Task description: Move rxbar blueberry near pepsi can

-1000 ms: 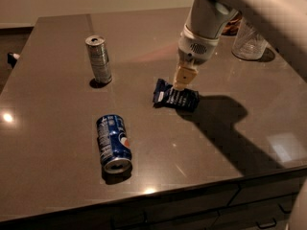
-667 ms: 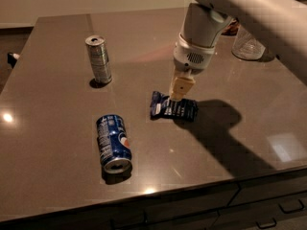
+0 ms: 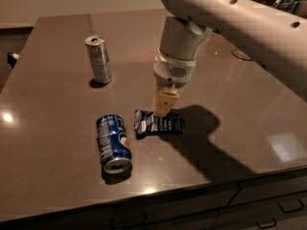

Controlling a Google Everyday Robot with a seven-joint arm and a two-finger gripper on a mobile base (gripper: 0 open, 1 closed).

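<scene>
The rxbar blueberry (image 3: 169, 124), a dark blue crinkly wrapper, lies flat at the table's middle front. The pepsi can (image 3: 113, 142) lies on its side just left of it, open end toward the front edge, with a narrow gap between them. My gripper (image 3: 162, 110) points straight down from the white arm, and its beige fingers are pinched together on the bar's upper left edge. The arm hides part of the table behind the bar.
A slim silver-grey can (image 3: 99, 59) stands upright at the back left of the dark table (image 3: 53, 104). A glass object's base (image 3: 241, 54) shows behind the arm at the right. Drawer fronts (image 3: 268, 205) run below the table's front edge.
My gripper has moved left and toward the front edge, and the rxbar came with it. The bar now lies close beside the pepsi can. Both cans have stayed put.
</scene>
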